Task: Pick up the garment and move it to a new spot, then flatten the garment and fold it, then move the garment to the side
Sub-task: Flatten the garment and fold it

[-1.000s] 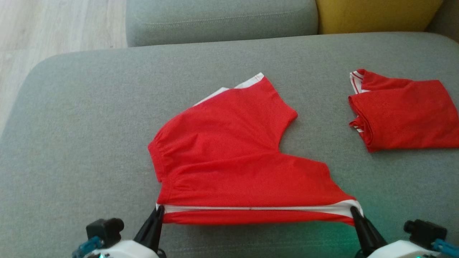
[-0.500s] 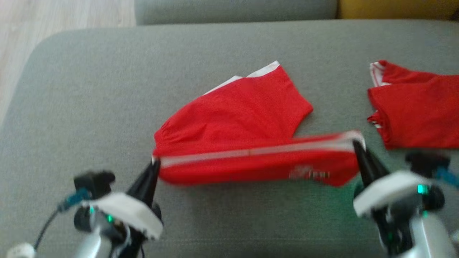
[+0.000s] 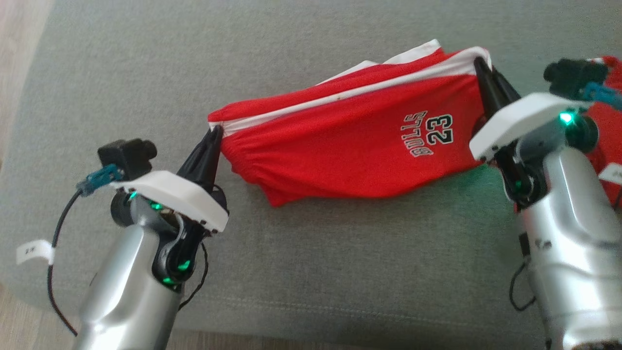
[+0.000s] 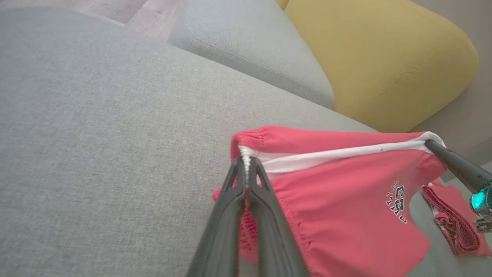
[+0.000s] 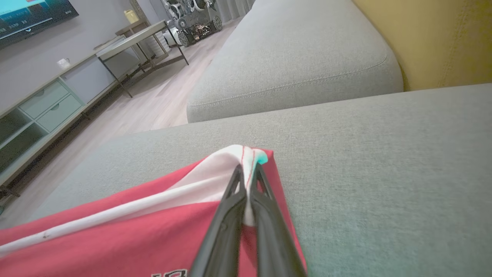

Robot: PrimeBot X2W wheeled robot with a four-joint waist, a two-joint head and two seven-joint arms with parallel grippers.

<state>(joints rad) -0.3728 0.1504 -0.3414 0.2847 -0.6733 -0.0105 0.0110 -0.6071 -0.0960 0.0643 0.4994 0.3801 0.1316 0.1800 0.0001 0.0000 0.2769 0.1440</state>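
A pair of red shorts [image 3: 350, 141] with a white stripe and a "BULLS 23" print hangs stretched between my two grippers above the grey sofa seat [image 3: 316, 272]. My left gripper [image 3: 216, 131] is shut on its left corner, seen close in the left wrist view [image 4: 246, 163]. At the right corner the right gripper [image 3: 481, 63] is shut on the white hem, as the right wrist view shows [image 5: 246, 169]. The shorts [image 4: 346, 192] are folded over, their lower part [image 5: 134, 238] sagging to the seat.
A second folded red garment [image 3: 605, 131] lies at the right, partly behind my right arm. A yellow cushion [image 4: 384, 57] and a grey cushion [image 5: 300, 57] stand at the back. The seat's front edge [image 3: 291, 330] and wood floor [image 3: 19, 48] lie near.
Both grippers have lifted the near edge of the shorts and carried it over away from me, turning the printed side up. The head camera has tilted down as well.
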